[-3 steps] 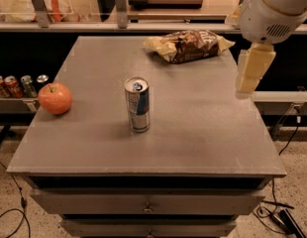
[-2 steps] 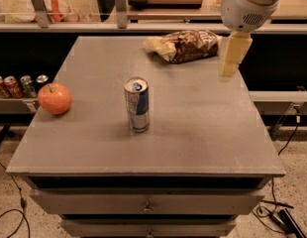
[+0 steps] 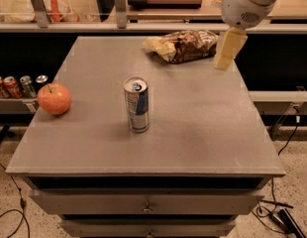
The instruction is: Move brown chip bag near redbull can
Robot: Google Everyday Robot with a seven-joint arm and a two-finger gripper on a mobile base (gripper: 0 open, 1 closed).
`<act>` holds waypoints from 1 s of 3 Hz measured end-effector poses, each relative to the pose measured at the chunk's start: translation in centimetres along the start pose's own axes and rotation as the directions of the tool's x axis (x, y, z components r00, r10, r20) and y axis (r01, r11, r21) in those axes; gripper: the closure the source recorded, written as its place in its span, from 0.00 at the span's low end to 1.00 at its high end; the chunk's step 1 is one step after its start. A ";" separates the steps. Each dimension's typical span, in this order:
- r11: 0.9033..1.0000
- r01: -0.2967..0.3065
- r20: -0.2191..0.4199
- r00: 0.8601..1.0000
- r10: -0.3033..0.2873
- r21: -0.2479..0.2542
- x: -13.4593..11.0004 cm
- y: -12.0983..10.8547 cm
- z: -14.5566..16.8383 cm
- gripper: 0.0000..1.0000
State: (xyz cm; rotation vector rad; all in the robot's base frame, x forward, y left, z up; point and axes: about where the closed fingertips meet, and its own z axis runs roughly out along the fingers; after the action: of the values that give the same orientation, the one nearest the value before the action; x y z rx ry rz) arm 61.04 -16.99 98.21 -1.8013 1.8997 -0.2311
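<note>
Crinkled brown chip bag (image 3: 185, 46) lies apparently beside tool (image 3: 224, 61).

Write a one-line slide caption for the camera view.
Gripper hovers beside the brown chip bag; the redbull can stands upright on the table.

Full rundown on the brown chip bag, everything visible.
The brown chip bag is a crinkled, glossy packet, dark brown in the middle with pale yellow-tan ends and white lettering. It lies flat at the far edge of the table, right of centre, resting on the tabletop alone. The gripper hangs just to its right and appears not to touch it. The redbull can stands apart, nearer the camera.
</note>
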 end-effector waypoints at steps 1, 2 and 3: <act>0.997 -0.076 0.074 0.995 0.073 0.033 -0.2 -3.6 2.4 0.00; 0.989 -0.141 0.136 0.981 0.134 0.042 -0.9 -6.2 4.5 0.00; 0.983 -0.178 0.124 0.977 0.172 0.039 -1.6 -8.3 6.9 0.00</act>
State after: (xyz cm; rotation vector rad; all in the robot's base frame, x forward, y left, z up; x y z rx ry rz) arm 71.62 -14.81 96.48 -1.5677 1.9356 -0.1041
